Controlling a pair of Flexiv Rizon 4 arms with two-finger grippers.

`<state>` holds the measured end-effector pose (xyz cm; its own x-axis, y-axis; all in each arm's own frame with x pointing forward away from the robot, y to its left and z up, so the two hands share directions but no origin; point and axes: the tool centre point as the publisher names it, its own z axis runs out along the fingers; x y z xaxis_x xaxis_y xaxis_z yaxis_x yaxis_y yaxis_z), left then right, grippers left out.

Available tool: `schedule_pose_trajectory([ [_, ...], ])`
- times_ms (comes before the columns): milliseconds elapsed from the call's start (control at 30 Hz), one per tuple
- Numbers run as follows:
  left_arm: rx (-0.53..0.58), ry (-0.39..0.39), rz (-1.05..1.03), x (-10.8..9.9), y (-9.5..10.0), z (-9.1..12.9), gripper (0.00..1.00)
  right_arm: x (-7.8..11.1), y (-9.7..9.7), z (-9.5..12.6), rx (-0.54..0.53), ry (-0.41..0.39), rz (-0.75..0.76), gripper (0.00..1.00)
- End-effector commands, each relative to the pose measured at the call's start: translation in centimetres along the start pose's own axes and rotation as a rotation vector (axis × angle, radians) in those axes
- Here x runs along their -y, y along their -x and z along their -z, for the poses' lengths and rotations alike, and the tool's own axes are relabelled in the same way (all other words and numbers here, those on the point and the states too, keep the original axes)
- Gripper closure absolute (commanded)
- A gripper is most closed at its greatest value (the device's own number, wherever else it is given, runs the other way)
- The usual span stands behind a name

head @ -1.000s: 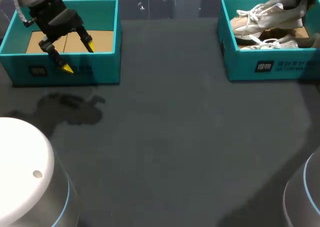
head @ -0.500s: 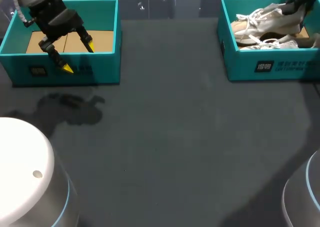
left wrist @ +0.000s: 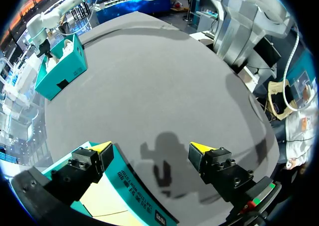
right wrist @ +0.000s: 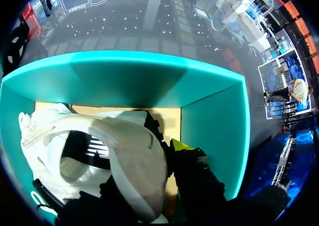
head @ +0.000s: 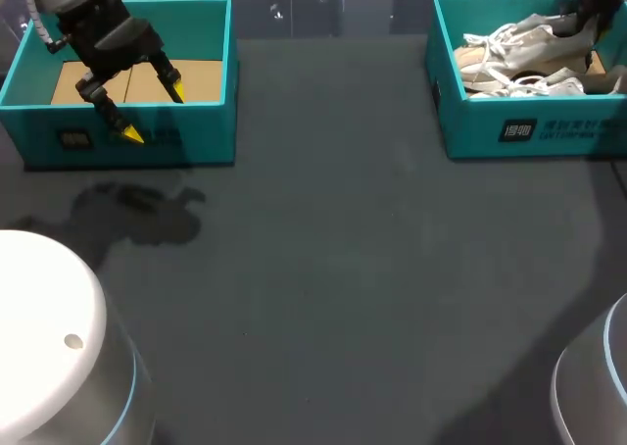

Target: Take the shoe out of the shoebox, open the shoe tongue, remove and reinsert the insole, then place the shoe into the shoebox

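Shoe [head: 519, 41] in right gripper [right wrist: 160, 159], inside shoebox [head: 529, 129]

Shoe: white lace-up trainer [head: 524, 35] with a pale tan toe, loose laces and a dark mouth.
Pose: tilted inside the box, heel end higher, toe toward the table's middle.
Hold: heel collar pinched in the right gripper [right wrist: 169, 151].
Shoebox: teal, open-topped [head: 509, 129], tan cardboard floor, white print on its front wall, standing at the table's far right.
Second shoe: matching white trainer [head: 529, 85], lying low along the front wall, just under the tilted one.
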<state>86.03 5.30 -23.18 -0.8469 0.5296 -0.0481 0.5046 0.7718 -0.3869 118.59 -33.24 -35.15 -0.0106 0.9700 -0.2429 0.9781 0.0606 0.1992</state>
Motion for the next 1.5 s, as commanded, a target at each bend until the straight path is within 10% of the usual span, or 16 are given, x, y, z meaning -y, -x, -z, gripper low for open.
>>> schedule_pose_trajectory([
  [33,0.0,0.002,-0.001,0.0,-0.1,0.0,0.0,-0.7,0.0,-0.8,-0.008,-0.015,-0.003,1.0],
  [567,0.0,0.002,-0.001,0.0,-0.1,0.0,0.0,-0.5,0.0,-1.9,-0.03,-0.04,-0.036,1.0],
  [1500,0.0,0.002,-0.001,0.0,-0.1,0.0,0.0,0.3,-1.1,-1.2,-0.102,-0.077,-0.033,0.36],
])
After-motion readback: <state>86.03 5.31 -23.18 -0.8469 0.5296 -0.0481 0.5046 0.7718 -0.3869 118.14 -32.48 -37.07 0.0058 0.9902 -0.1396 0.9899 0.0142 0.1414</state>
